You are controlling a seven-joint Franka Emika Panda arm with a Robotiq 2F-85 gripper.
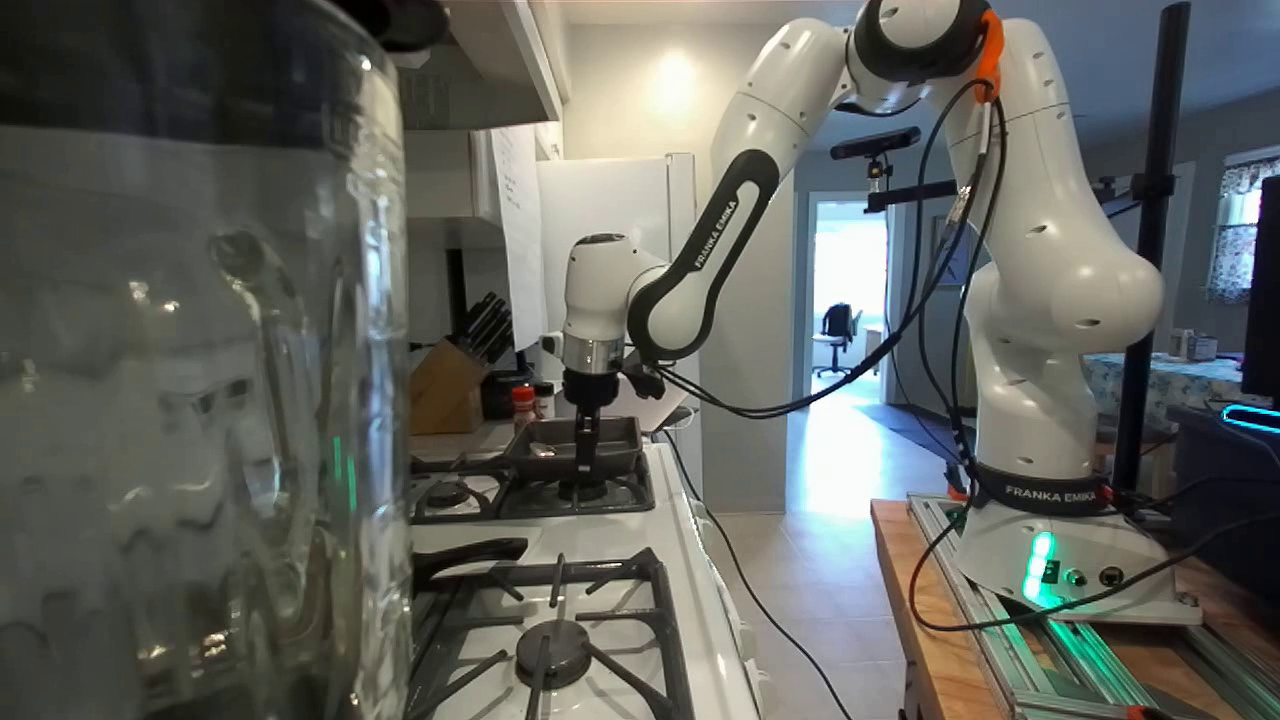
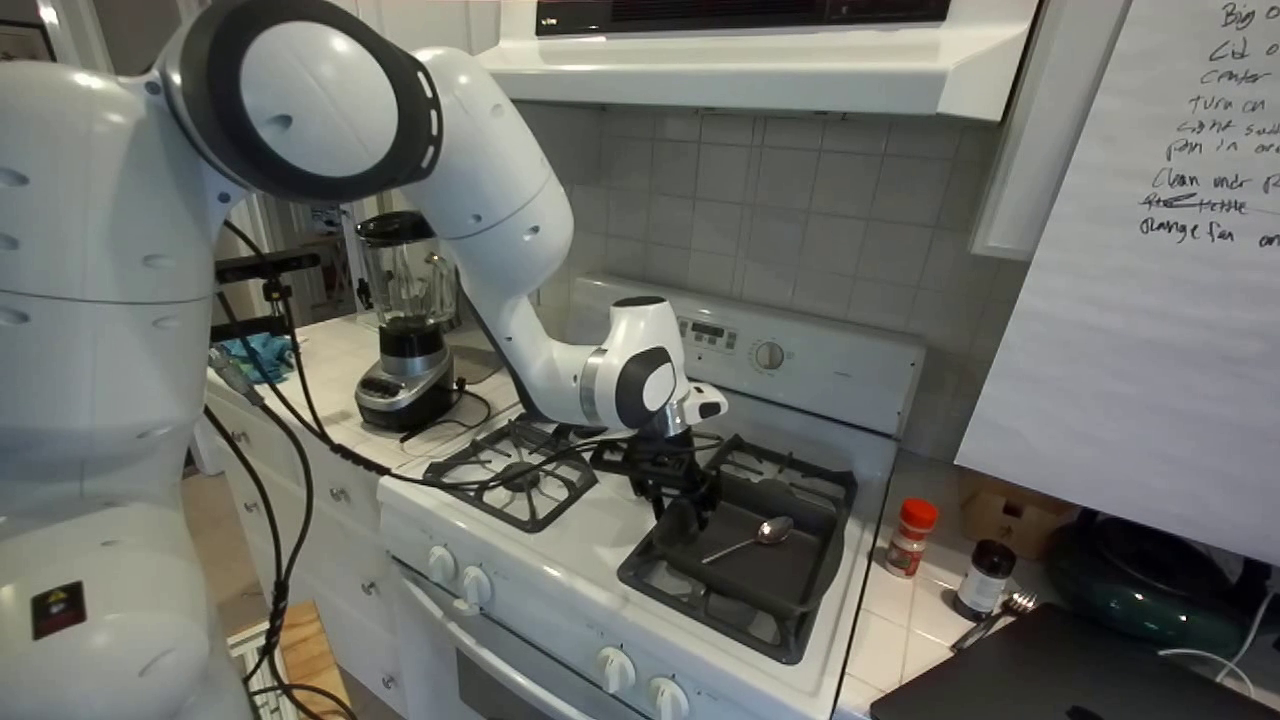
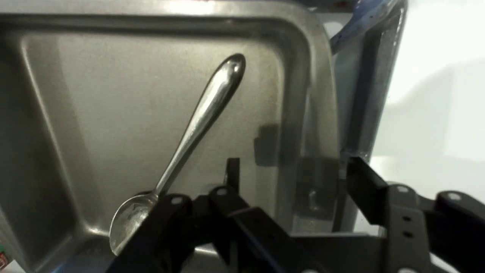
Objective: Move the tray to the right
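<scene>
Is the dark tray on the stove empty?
No, the wrist view shows a spoon lying slantwise on the bottom of the tray.

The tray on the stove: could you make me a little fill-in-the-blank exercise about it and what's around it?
1. A metal ____ lies inside the tray.
2. The pincer is not shut but ____.
3. The cap of the bottle nearest the stove is coloured ____.
4. Of bottle and blender, the tray is nearer the ____.

Missing words: spoon, open, red, bottle.

Spoon (image 3: 197, 122) lies in tray (image 3: 117, 91), tray on stove (image 2: 600, 545).
</scene>
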